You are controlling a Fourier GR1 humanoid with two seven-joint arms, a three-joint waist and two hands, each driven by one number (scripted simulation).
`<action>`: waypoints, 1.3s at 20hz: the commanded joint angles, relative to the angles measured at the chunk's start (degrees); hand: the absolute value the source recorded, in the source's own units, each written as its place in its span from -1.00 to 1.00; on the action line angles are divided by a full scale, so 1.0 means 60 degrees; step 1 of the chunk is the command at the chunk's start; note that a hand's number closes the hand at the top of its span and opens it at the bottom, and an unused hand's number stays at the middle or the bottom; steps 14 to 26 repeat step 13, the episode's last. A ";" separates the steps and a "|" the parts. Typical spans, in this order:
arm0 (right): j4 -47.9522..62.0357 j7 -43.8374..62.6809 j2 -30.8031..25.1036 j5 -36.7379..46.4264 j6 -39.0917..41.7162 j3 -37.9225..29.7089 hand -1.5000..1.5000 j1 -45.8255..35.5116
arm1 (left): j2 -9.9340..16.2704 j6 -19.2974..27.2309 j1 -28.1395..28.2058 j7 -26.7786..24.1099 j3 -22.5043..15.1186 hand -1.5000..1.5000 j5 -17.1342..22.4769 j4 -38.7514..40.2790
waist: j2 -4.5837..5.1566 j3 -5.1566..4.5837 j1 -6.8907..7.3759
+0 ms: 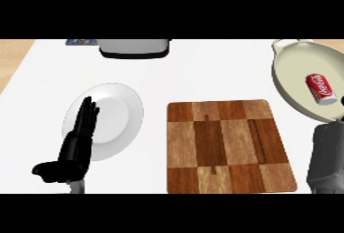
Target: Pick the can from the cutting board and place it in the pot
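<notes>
Head view, read from left to right. At the left my left hand (75,144) rests over the near edge of a white plate (121,109), fingers straight and held up, thumb out to the side; it grips nothing and has no part in the present step. Behind the plate, at the far edge of the counter (201,68), stands a grey appliance (134,48) with a dark base, well apart from the work. At centre lies the wooden cutting board (228,145), its checkered top bare: the can is no longer on it. At the right the can (321,89), red with white lettering, lies on its side inside the pot (285,68), a pale round vessel with a handle at its far rim. Below the pot only the grey forearm (329,157) of my right arm shows; the right hand itself is partly cut off by the frame edge, and I cannot tell how its fingers stand.

I judge the placement done and the step in hand to be the withdrawal. To do it well, I would draw the right arm back toward me and slightly upward, keeping it off the pot's near rim so that the vessel is not nudged and the can stays settled.
</notes>
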 commanded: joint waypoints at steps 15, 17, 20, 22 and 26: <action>-0.3642 0.2757 0.0953 0.1246 -0.0501 0.1385 -1.00 0.3020 | -0.0093 -0.0015 -0.0350 0.0318 0.0204 0.00 -0.0035 -0.0067 | 0.0009 -0.0002 0.0048; -0.3642 0.2757 0.0953 0.1246 -0.0501 0.1385 -1.00 0.3020 | -0.0093 -0.0015 -0.0350 0.0318 0.0204 0.00 -0.0035 -0.0067 | 0.0009 -0.0002 0.0048; -0.3642 0.2757 0.0953 0.1246 -0.0501 0.1385 -1.00 0.3020 | -0.0093 -0.0015 -0.0350 0.0318 0.0204 0.00 -0.0035 -0.0067 | 0.0009 -0.0002 0.0048; -0.3642 0.2757 0.0953 0.1246 -0.0501 0.1385 -1.00 0.3020 | -0.0093 -0.0015 -0.0350 0.0318 0.0204 0.00 -0.0035 -0.0067 | 0.0009 -0.0002 0.0048; -0.3642 0.2757 0.0953 0.1246 -0.0501 0.1385 -1.00 0.3020 | -0.0093 -0.0015 -0.0350 0.0318 0.0204 0.00 -0.0035 -0.0067 | 0.0009 -0.0002 0.0048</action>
